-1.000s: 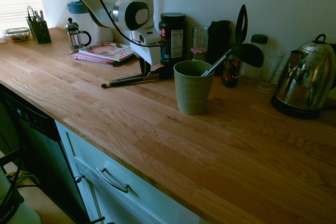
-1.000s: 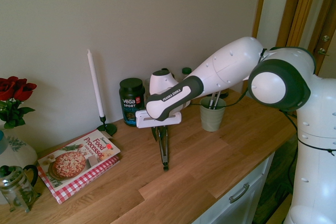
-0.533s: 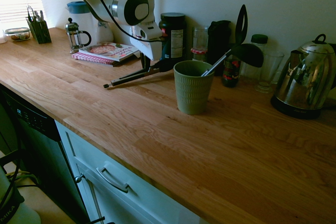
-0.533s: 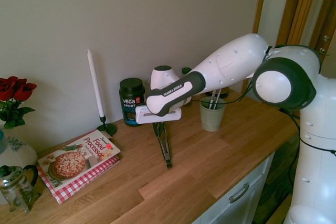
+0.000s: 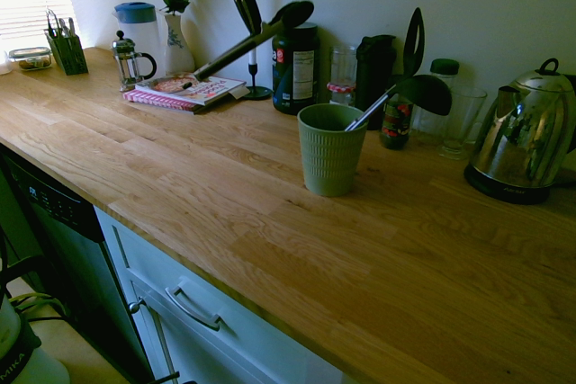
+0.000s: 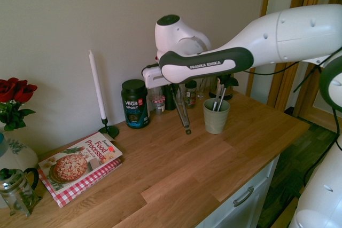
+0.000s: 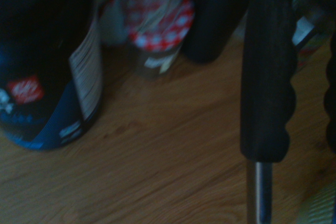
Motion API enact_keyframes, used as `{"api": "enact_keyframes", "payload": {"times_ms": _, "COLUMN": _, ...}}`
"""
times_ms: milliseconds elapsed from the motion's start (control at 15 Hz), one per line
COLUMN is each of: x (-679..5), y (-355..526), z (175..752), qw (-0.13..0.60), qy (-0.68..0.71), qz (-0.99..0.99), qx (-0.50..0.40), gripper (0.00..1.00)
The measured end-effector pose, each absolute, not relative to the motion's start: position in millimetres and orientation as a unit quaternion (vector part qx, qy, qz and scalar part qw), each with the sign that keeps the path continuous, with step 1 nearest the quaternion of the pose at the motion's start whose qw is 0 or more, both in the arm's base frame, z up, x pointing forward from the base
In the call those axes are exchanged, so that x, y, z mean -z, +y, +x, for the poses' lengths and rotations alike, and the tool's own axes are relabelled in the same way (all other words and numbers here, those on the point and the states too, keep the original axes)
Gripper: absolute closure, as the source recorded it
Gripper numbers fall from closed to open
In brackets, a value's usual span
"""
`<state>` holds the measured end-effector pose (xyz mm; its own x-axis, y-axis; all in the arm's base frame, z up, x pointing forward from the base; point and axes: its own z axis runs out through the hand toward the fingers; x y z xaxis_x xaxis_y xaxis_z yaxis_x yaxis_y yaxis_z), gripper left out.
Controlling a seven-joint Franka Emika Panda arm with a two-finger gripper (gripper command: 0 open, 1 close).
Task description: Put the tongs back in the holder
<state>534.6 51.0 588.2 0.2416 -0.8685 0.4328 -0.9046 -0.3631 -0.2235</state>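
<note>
Along the back of the worktop, from the left in the first exterior view, stand a dark cutlery caddy, a French press, a vase of red roses and a cookbook lying flat. To the right of the cookbook the gripper has its fingers clamped on the tongs, which hang clear of the worktop, slanting, black hinge end up, tips down. Next comes a dark supplement tub, a checked-lid jar and a black container. The sage-green holder stands in front of these, apart from the tongs; a spatula and a ladle already lean in it, filling part of its mouth. A steel kettle sits far right.
</note>
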Motion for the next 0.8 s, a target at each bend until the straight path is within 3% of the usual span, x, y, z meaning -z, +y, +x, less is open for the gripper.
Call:
{"api": "enact_keyframes", "payload": {"times_ms": 267, "x": -632, "y": -3, "z": 514, "qw": 0.071, "qy": -0.587, "qz": 0.725, "qx": -0.354, "gripper": 1.0}}
{"api": "enact_keyframes", "payload": {"times_ms": 600, "x": -597, "y": -63, "z": 502, "qw": 0.082, "qy": -0.604, "qz": 0.64, "qx": -0.469, "gripper": 1.0}}
{"api": "enact_keyframes", "payload": {"times_ms": 800, "x": -576, "y": -86, "z": 499, "qw": 0.081, "qy": -0.612, "qz": 0.626, "qx": -0.476, "gripper": 1.0}}
